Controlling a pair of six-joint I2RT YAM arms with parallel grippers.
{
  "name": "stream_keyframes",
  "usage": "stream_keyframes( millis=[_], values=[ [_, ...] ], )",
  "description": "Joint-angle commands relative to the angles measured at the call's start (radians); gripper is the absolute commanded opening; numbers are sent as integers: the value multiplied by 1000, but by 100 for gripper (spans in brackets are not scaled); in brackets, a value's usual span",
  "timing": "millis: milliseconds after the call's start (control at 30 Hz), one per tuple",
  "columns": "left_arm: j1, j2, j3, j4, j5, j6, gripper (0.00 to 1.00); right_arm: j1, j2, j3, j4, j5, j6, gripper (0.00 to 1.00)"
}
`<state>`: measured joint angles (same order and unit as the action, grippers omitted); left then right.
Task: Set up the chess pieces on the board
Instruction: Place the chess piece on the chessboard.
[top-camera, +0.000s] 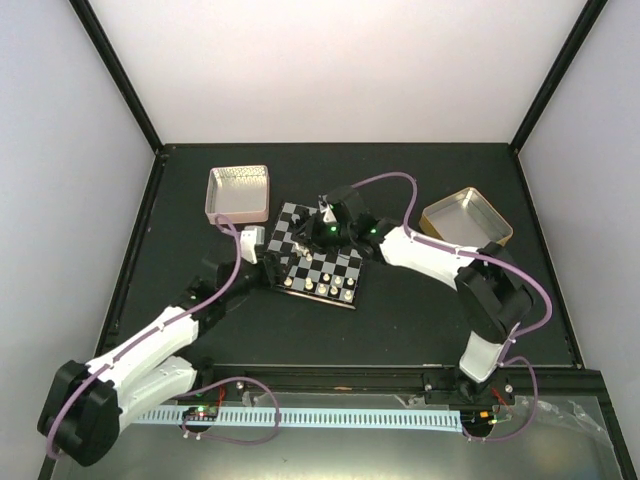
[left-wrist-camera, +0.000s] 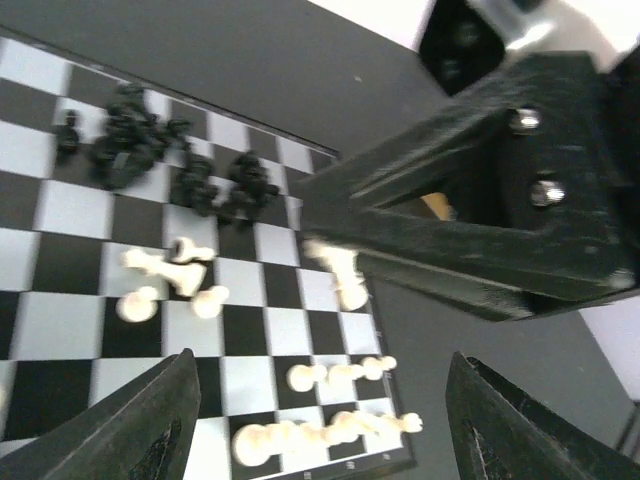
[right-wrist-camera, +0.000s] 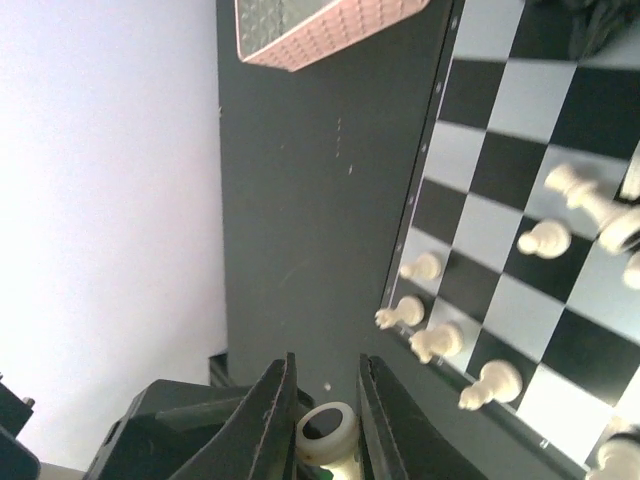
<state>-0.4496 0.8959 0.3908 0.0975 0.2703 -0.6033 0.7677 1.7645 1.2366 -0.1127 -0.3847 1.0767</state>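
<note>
Centrally, the board (top-camera: 330, 265) lies on the table (top-camera: 420, 320). White pieces (top-camera: 320, 288) line its near edge; black pieces (left-wrist-camera: 150, 150) are heaped further in. The pink tin (top-camera: 238, 215), its dimpled floor showing, lies beyond the board's left corner, and the gold tin (top-camera: 470, 234) lies to its right. The right gripper (right-wrist-camera: 327, 400) is over the board, clamped on one white piece (right-wrist-camera: 325, 435). The left gripper (left-wrist-camera: 320, 400) is at the board's left side, jaws wide apart.

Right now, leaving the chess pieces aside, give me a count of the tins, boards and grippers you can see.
Tins: 2, the pink tin and the gold tin
Boards: 1, the board
Grippers: 2, the left gripper open, the right gripper shut on a cream chess piece
Total: 5
</note>
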Motion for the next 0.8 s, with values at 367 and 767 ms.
stream_keyframes(
  millis=[367,767],
  values=[
    [-118,109,-14,263,-98,-48,40,-4,-87,-136,239,-124,266,16],
    [-121,93,-1,252,-113,-40,25,-6,-95,-149,234,-119,247,16]
  ],
)
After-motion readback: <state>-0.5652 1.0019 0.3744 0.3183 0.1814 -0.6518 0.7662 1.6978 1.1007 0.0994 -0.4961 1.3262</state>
